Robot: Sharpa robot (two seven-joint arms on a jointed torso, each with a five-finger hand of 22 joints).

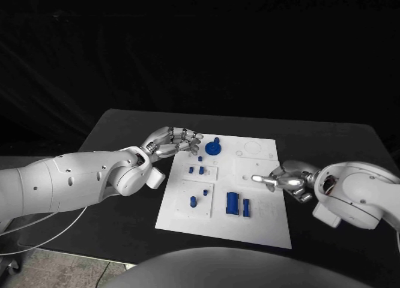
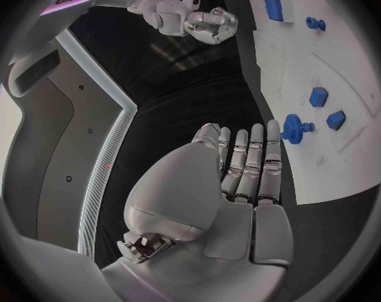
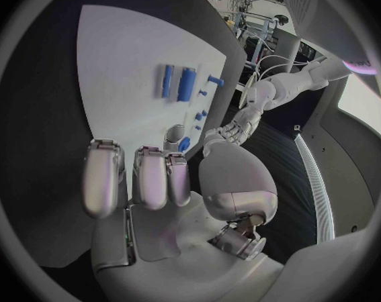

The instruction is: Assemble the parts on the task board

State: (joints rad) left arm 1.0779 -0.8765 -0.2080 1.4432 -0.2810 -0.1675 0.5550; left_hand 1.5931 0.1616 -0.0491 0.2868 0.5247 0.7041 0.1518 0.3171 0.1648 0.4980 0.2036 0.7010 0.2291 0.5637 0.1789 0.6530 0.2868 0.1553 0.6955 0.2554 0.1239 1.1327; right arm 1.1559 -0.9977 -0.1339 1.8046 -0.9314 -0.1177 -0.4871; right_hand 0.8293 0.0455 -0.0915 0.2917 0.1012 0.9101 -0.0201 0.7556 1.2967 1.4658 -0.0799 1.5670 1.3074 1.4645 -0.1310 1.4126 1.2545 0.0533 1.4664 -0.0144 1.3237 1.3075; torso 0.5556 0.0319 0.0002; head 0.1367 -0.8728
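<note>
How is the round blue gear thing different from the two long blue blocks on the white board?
The round blue gear sits at the far end of the white task board, beside the left hand; the two long blue blocks lie side by side nearer the robot, away from both hands. The gear is round with a knob on top; the blocks are straight and narrow. All are blue.

A black worktop (image 1: 122, 129) is lying under the scene, with dark cloth (image 1: 200, 54) hanging behind it and grey cables (image 1: 44, 237) trailing beside its near-left edge.
</note>
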